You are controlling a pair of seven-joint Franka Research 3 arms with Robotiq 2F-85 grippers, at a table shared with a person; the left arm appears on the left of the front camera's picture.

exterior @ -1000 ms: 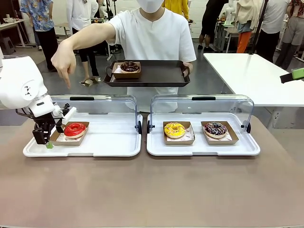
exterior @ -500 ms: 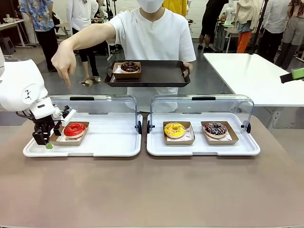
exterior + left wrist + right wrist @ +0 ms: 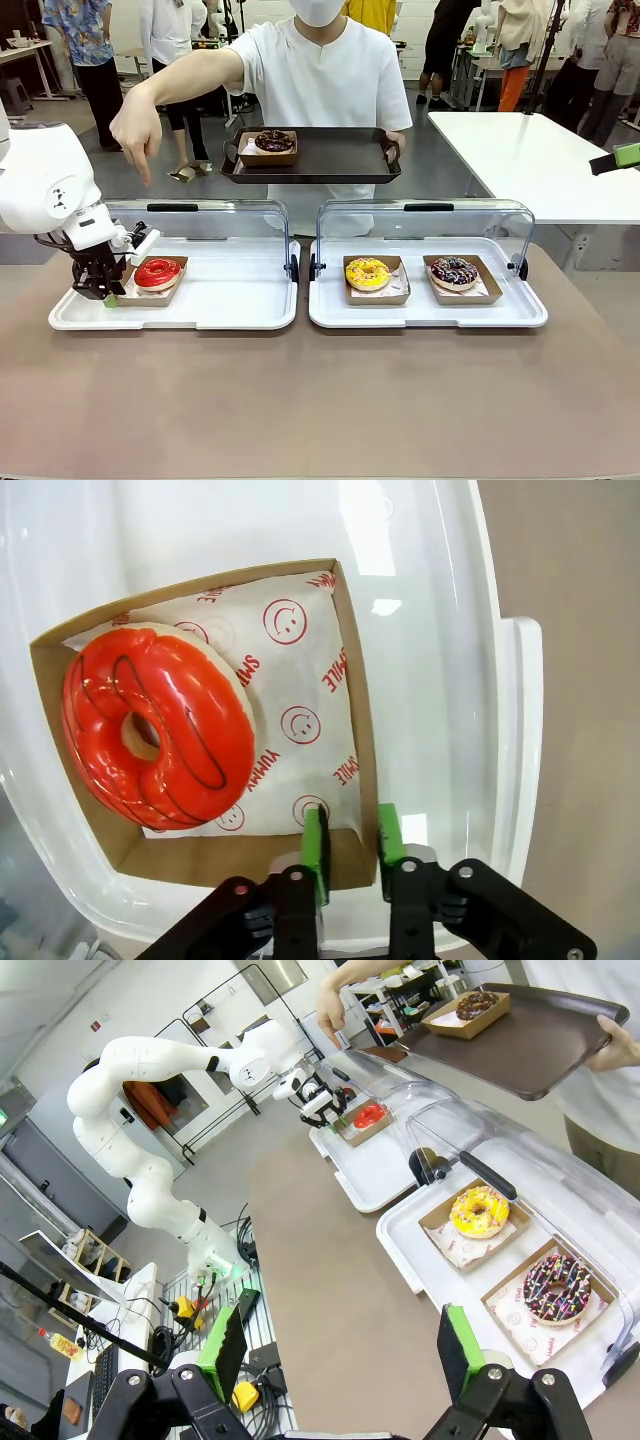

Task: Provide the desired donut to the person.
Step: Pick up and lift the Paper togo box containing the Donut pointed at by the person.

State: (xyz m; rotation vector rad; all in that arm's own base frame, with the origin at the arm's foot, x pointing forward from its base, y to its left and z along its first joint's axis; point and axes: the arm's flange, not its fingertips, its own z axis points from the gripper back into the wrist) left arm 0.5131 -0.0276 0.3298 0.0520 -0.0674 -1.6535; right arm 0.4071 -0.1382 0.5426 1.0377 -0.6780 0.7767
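Observation:
The person (image 3: 320,80) in a white T-shirt holds a dark tray (image 3: 330,160) carrying a chocolate donut (image 3: 273,141). Their other hand (image 3: 135,130) points down at the red-glazed donut (image 3: 157,272). That red donut (image 3: 155,730) lies on smiley paper in a brown cardboard box (image 3: 353,710). My left gripper (image 3: 100,290) stands at the box's left end. In the left wrist view the left gripper (image 3: 352,838) has its green pads closing around the box's rim. My right gripper (image 3: 340,1360) hangs open high above the table, holding nothing.
The red donut's box rests in the left white case (image 3: 230,300) with its clear lid (image 3: 200,225) raised. The right case (image 3: 430,312) holds a yellow donut (image 3: 368,273) and a chocolate sprinkle donut (image 3: 454,271). Bystanders stand far behind.
My left gripper has dropped slightly and closed in on the box's left rim. The person's pointing hand and tray have stayed put.

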